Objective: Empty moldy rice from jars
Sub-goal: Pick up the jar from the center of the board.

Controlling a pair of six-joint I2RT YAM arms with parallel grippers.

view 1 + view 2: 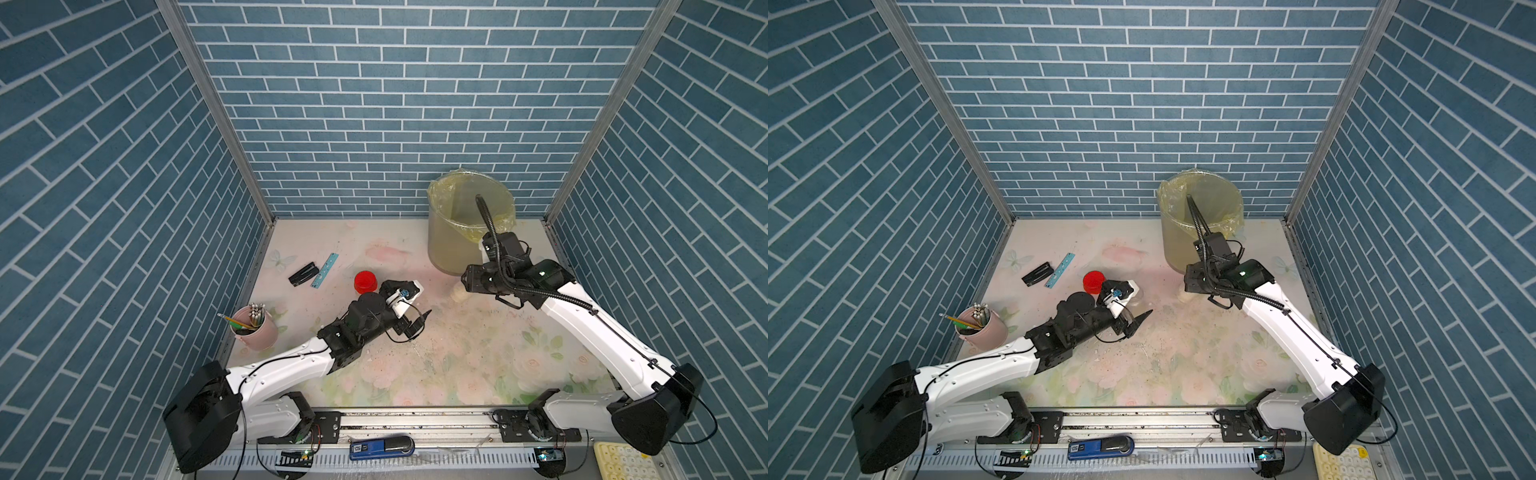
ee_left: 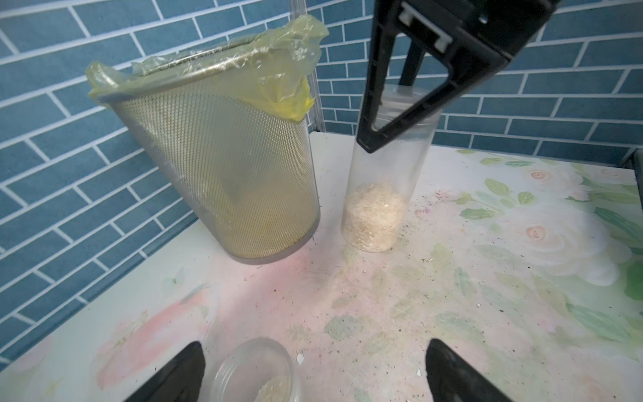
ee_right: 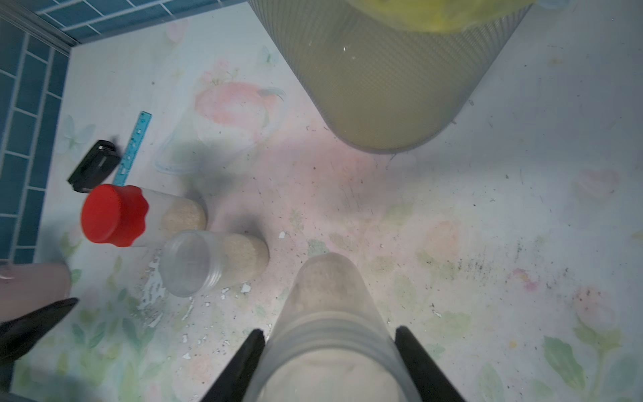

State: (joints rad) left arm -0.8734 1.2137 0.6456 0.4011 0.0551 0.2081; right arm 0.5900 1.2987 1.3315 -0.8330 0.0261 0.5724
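Observation:
Three clear jars hold moldy rice. One jar (image 2: 379,167) is held up beside the bin, its rice (image 2: 374,215) at the bottom. My right gripper (image 3: 328,330) is shut on this jar's (image 3: 330,299) upper end; it shows small in a top view (image 1: 459,293). The red-capped jar (image 1: 365,281) (image 3: 114,215) and a clear-lidded jar (image 3: 208,261) stand together near mid-table. My left gripper (image 2: 315,344) (image 1: 417,301) is open, and the clear-lidded jar (image 2: 255,372) sits just inside one finger, untouched.
The mesh bin (image 1: 444,245) (image 1: 1177,245) with a yellow bag stands at the back right. A pink pencil cup (image 1: 254,330), a black stapler (image 1: 302,274) and a blue ruler (image 1: 325,270) lie at the left. White flakes and dark specks (image 3: 153,296) litter the flowered mat.

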